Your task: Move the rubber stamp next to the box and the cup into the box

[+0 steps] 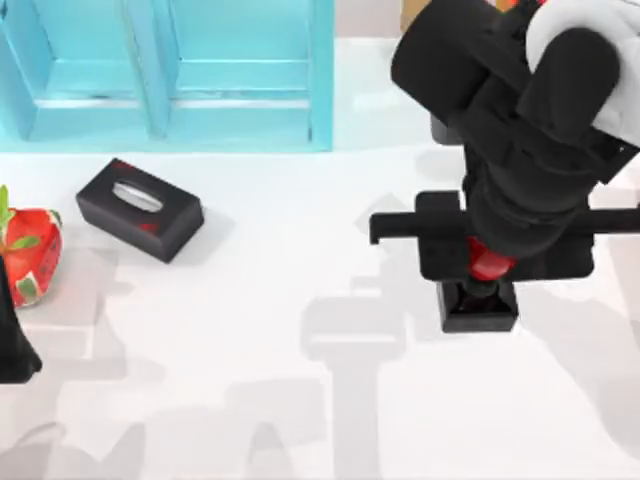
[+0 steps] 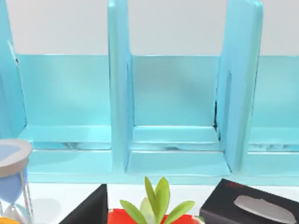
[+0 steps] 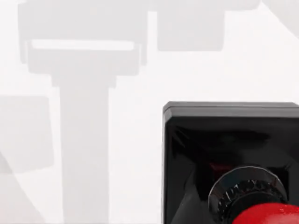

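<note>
**Right claw over the stamp on the white tabletop**

The scene was a plain white tabletop [image 1: 250, 330] crossed by grey shadows of the arms, with a light blue box [image 1: 170, 75] of upright dividers standing along its far edge at the left. In the left wrist view the box [image 2: 175, 116] showed several open compartments side by side.

No brand or readable writing appeared on anything; the black tissue box [image 1: 140, 209] carried only small red marks too fine to read, and a grey oval slot on top.

One rubber stamp [image 1: 480, 295] stood on the right half of the tabletop, well apart from the blue box. Its red knob [image 1: 490, 264] lay directly under the right claw [image 1: 480, 262], whose black body covered most of it from above, so that only the square black base stuck out toward the near edge. The right wrist view looked down on the stamp [image 3: 231, 158] at close range, the base glossy and the red knob at the picture's lower edge. Whether the right claw's fingers were spread or closed on the knob could not be told.

One tissue box lay tilted on the left half, near the blue box. One red strawberry-like object [image 1: 30, 255] with green leaves sat at the left edge, beside the left arm [image 1: 12, 345]. One hourglass [image 2: 11, 182] showed in the left wrist view.
</note>
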You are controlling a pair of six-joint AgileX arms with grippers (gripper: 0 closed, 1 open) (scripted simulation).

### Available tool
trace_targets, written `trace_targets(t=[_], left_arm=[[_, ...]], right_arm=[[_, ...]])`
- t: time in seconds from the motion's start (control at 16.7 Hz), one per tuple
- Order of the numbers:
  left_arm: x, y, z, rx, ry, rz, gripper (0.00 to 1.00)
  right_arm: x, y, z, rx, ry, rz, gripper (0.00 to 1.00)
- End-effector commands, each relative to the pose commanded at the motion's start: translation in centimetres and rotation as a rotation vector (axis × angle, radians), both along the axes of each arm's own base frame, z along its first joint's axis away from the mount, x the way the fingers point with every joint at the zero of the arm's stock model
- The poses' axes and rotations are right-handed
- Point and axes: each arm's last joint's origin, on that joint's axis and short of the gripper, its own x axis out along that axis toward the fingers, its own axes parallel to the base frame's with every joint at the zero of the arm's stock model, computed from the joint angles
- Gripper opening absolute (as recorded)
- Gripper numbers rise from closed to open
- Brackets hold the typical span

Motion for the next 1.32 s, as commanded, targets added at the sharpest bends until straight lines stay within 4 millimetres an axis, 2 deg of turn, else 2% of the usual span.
trace_targets(t=[0.18, 0.3, 0.42, 0.54, 0.66, 1.02, 1.32], left_arm=[[0.0, 0.0, 0.0, 0.0, 0.0, 0.0, 1.0], [0.0, 0.0, 0.0, 0.0, 0.0, 0.0, 1.0], [0.0, 0.0, 0.0, 0.0, 0.0, 0.0, 1.0], [0.0, 0.0, 0.0, 0.0, 0.0, 0.0, 1.0], [0.0, 0.0, 0.0, 0.0, 0.0, 0.0, 1.0], [0.0, 0.0, 0.0, 0.0, 0.0, 0.0, 1.0], [0.0, 0.0, 0.0, 0.0, 0.0, 0.0, 1.0]], right_arm=[[-2.5, -6.4, 0.9, 0.023, -0.036, -0.004, 0.0], [-4.5, -10.0, 0.4, 0.026, -0.051, -0.008, 0.0], [-6.3, -12.7, -0.6, 0.021, -0.056, -0.01, 0.0], [-7.6, -14.3, -1.6, 0.014, -0.055, -0.012, 0.0], [-8.1, -15.0, -2.1, 0.009, -0.053, -0.012, 0.0], [-8.0, -15.0, -2.7, 0.004, -0.044, -0.012, 0.0], [-7.2, -14.9, -6.6, 0.015, -0.065, -0.012, 0.0]])
